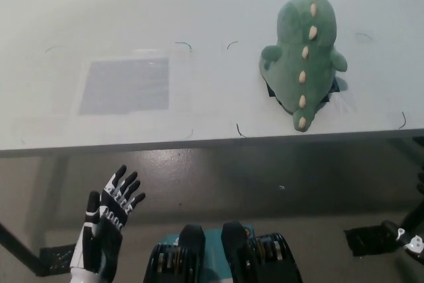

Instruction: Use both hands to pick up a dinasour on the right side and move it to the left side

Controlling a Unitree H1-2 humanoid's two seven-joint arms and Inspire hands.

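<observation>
My left hand (pixel 105 228): black and white, low at the left, below the table edge; the fingers are spread apart and it holds nothing.
My right hand (pixel 413 243): only a small part shows at the right border, low, below the table; I cannot tell if it is spread or clenched.
Dinosaur (pixel 305 57): green plush with a row of cream spikes on the back, lying on the right side of the table, the tail pointing toward the near edge; neither hand touches it.
Under the dinosaur: a dark patch (pixel 277 94) shows just beside its body.
Grey rectangle (pixel 125 85): flat on the left side of the table, well apart from the dinosaur.
Table (pixel 199 4): pale, wide surface.
</observation>
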